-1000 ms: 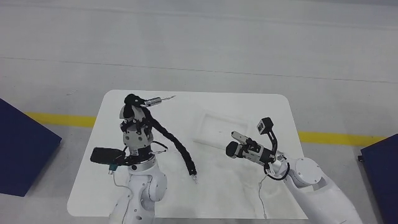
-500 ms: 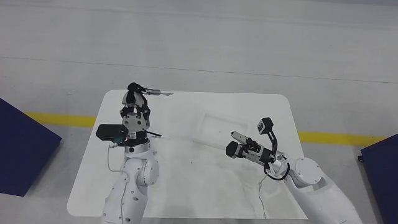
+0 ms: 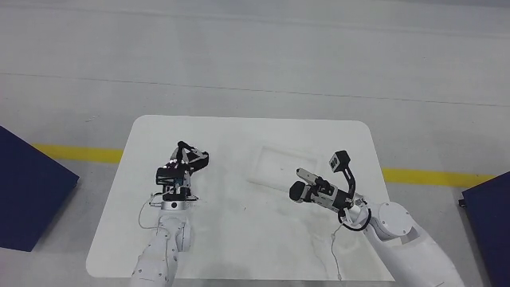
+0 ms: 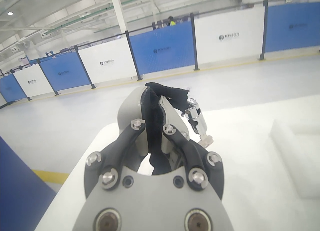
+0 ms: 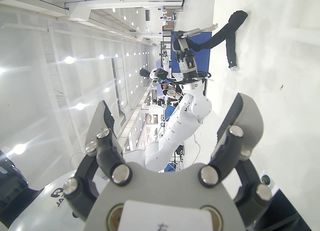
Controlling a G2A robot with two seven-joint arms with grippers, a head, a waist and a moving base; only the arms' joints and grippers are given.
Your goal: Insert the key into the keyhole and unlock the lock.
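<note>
Your left gripper has its jaws clamped on the lock, a black fabric-sleeved cable. Its shiny chrome cylinder sticks out beside them, above the worktop's left part. Your right gripper hangs over the right part with its jaws wide apart, holding nothing.

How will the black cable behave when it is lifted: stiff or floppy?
Probably floppy: the black cable droops from the left gripper and bends on the table. Its metal end looks heavy for its size, so it may swing.
</note>
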